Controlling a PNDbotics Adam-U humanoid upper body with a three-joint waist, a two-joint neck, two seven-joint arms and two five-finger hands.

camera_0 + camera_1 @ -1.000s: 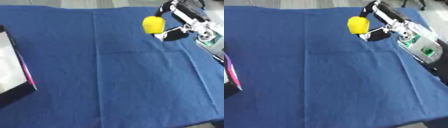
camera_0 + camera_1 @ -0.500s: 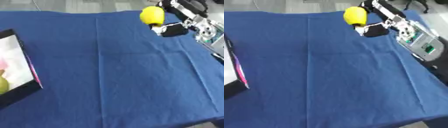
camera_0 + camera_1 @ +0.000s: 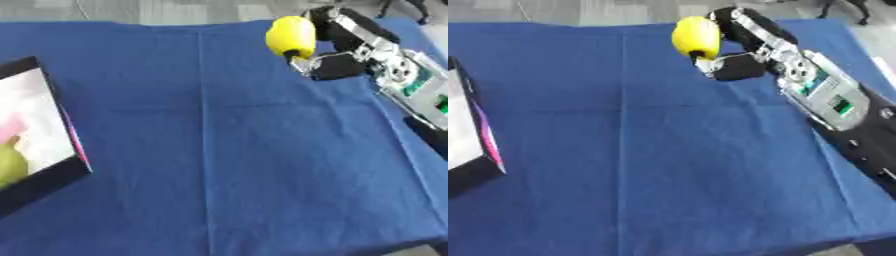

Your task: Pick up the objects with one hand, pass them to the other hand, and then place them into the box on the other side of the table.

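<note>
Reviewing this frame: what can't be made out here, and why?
- Left hand: in neither view.
- Box: cut off by the left edge in both views; contents show only as blurred green and pink shapes.
- Right hand: its fingers are partly behind the yellow object.
- Yellow object: blurred, so what it is stays unclear.

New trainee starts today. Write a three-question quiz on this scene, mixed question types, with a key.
1. True or false: the right hand holds the yellow object.
2. Multiple choice: the box sits at the table's (a) left edge, (b) right edge, (c) far middle.
3. Fill in: the table is covered by a ____ cloth.

Key:
1. True; its fingers curl round it, above the far part of the table.
2. a
3. blue
</note>
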